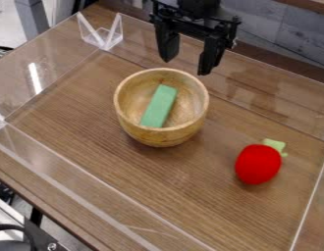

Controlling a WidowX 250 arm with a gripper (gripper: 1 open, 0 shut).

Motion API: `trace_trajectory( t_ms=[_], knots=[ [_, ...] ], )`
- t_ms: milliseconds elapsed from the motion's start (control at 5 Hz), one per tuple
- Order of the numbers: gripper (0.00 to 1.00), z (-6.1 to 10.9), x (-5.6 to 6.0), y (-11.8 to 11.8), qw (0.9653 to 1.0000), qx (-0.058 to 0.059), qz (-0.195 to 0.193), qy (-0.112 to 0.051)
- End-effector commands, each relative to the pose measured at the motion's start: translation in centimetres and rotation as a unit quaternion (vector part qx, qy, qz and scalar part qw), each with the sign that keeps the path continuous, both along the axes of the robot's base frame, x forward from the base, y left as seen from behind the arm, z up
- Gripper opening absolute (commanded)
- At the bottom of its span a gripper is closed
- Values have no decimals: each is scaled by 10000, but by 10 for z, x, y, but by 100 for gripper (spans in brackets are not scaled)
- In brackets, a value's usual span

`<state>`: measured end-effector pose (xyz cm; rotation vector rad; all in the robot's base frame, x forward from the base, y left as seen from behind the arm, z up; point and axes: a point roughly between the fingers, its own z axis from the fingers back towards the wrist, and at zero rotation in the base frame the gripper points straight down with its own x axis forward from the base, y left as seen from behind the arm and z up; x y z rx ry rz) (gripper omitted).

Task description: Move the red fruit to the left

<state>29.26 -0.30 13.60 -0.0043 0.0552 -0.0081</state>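
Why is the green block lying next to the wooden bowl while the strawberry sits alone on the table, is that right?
Not quite: the camera view shows the green block lying inside the wooden bowl, not next to it. The strawberry does sit alone on the table.

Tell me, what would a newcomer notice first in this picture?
Most likely the red fruit, bright against the brown table, lying at the lower right. Next comes the wooden bowl in the middle, with a green block leaning inside it. Behind the bowl hangs the black end effector, open and holding nothing.
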Motion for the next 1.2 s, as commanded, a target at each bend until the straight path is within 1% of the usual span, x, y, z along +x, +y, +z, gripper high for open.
trace_trajectory(
  t_ms=[0,200,400,600,800,1000],
  knots=[
    [100,-2,-4,-6,9997,-37,-233,99],
    [100,-7,-8,-19,9983,-75,-547,189],
    [100,-9,-12,-45,9940,-124,-1068,190],
    [100,-18,-10,-75,9887,-145,-1488,118],
    [100,-31,-8,-94,9860,-136,-1661,92],
    [100,-46,-17,-97,9834,-78,-1814,40]
  ],
)
